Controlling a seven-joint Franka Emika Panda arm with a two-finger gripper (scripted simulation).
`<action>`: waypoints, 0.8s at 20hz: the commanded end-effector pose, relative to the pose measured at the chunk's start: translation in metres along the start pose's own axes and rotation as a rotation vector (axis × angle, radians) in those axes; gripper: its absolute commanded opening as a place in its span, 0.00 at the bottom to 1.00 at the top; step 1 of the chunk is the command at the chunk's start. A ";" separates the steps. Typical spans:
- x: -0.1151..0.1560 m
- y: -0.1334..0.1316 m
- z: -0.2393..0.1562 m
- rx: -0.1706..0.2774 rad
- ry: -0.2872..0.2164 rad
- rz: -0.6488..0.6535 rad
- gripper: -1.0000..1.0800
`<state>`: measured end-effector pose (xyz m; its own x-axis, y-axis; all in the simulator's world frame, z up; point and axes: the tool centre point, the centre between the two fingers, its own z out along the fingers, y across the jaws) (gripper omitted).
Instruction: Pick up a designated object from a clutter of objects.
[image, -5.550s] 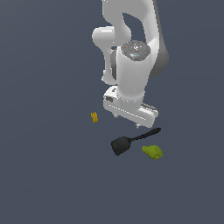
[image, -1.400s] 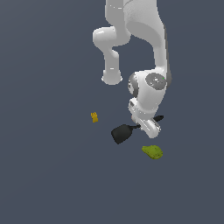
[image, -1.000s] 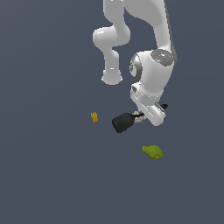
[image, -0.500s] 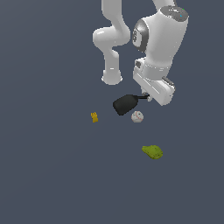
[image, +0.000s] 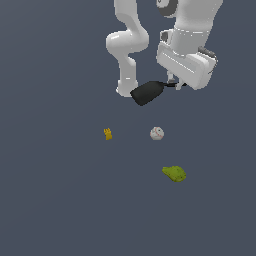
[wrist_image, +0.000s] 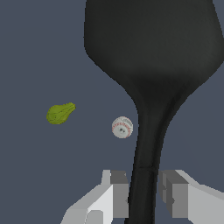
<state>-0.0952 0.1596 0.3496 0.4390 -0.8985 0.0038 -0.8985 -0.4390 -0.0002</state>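
Spatula's up and clear of the floor!

Sweeping the exterior view left to right: the tiny yellow piece (image: 107, 133) sits low, the white ball (image: 156, 133) at its 3 o'clock, the yellow-green lump (image: 174, 173) at 5 o'clock from the ball. High at the ball's 12 o'clock hangs the black spatula (image: 146, 93), handle pinched in the gripper (wrist_image: 145, 194), fingers (wrist_image: 118, 192) closed narrow against it. Pick looks essentially done; only a steady hold remains.

Light falls flat and even across the dull slate-grey floor (image: 55, 200), with no cast shadows. The glossy white robot arm (image: 131, 42) shows soft shading. Both renders look sharp, without glare or edge distortion.
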 end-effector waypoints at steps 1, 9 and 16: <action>-0.004 0.005 -0.021 0.000 0.000 0.000 0.00; -0.013 0.014 -0.064 0.000 -0.003 -0.003 0.00; -0.016 0.015 -0.076 0.000 -0.003 -0.003 0.00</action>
